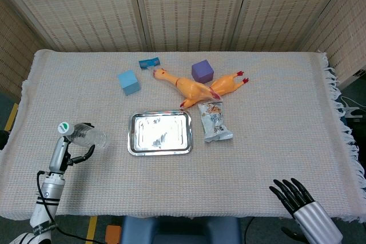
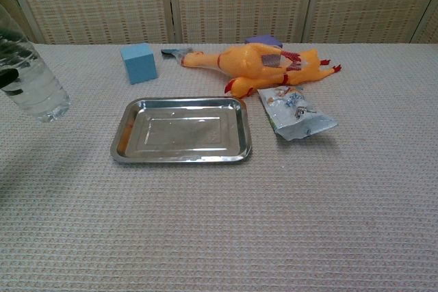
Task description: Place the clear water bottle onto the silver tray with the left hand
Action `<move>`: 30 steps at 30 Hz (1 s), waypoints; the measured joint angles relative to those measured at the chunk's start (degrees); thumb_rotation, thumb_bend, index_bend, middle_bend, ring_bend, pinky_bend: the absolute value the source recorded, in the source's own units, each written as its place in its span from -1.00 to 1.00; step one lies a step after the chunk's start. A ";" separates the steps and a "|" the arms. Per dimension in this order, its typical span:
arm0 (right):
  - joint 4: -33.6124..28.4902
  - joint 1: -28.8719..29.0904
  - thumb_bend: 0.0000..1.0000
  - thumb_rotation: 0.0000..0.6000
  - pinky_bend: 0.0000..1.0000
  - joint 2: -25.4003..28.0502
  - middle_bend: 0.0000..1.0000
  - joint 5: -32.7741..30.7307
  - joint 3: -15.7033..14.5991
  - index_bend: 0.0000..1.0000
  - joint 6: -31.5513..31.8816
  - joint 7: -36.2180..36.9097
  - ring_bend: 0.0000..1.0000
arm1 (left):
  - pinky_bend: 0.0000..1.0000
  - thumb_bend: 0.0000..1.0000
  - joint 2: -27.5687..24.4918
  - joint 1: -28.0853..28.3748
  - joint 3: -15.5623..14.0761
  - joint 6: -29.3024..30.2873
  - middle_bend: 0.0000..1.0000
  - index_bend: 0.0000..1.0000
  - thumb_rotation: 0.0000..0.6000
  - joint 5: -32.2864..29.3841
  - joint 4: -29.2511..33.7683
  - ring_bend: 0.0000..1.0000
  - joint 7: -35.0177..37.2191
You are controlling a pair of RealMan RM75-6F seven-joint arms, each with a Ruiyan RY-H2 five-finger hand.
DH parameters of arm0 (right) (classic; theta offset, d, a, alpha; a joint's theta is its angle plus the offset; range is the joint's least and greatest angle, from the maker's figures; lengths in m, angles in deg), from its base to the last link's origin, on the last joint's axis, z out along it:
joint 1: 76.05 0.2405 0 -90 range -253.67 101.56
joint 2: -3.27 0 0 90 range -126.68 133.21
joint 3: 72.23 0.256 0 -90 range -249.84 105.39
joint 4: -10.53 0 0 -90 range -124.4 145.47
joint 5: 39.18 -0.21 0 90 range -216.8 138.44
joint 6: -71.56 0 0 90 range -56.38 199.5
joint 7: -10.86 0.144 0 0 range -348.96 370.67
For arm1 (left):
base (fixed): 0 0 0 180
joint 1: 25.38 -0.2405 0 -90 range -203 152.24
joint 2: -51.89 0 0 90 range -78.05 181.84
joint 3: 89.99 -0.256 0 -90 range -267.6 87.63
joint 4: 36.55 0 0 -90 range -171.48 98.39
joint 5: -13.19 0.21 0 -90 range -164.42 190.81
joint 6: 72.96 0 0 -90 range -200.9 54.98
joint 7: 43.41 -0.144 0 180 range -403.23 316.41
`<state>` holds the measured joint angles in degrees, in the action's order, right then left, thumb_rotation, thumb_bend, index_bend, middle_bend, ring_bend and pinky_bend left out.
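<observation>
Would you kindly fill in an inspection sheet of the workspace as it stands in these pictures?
Surface: table covered by a pale woven cloth, fringed along its right edge.
Job's things: clear water bottle held tilted above the cloth, left of the silver tray; the tray is bare.
Clutter: rubber chicken, second rubber chicken, blue cube, purple cube, small blue packet, snack pouch right of the tray.
Hands: left hand grips the bottle; right hand is at the near right edge, fingers apart, holding nothing.
Cables: black cable along the left arm.
Surroundings: woven screen panels behind the table.
</observation>
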<state>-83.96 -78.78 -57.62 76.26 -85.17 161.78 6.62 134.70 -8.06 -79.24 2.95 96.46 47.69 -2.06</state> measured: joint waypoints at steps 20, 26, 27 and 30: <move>0.10 -0.17 -1.00 1.00 -1.00 -0.21 -1.00 1.31 -0.84 -1.00 0.63 -0.64 -1.00 | -0.29 -0.08 -1.29 0.35 -3.57 -1.68 -0.47 -0.52 1.00 2.42 4.80 -0.63 -5.07; 0.17 -0.48 -1.00 1.00 -1.00 -0.17 -1.00 1.90 -1.15 -1.00 1.43 -0.55 -1.00 | -0.30 -0.08 -3.68 0.14 -4.16 -0.96 -0.47 -0.52 1.00 2.57 16.12 -0.65 -14.43; 0.19 -0.52 -1.00 1.00 -1.00 -0.20 -1.00 1.98 -1.17 -1.00 1.50 -0.64 -1.00 | -0.31 -0.08 -3.49 0.03 -4.56 -1.17 -0.47 -0.52 1.00 2.43 15.97 -0.65 -14.46; 0.25 -0.64 -1.00 1.00 -1.00 -0.39 -1.00 2.03 -1.15 -1.00 1.46 -1.22 -1.00 | -0.31 -0.08 -2.08 -0.34 -6.11 -2.00 -0.47 -0.52 1.00 2.22 11.81 -0.66 -12.97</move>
<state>-83.72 -79.42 -58.01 78.28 -86.32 163.25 5.40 132.62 -8.40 -85.35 0.94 98.68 59.50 -15.03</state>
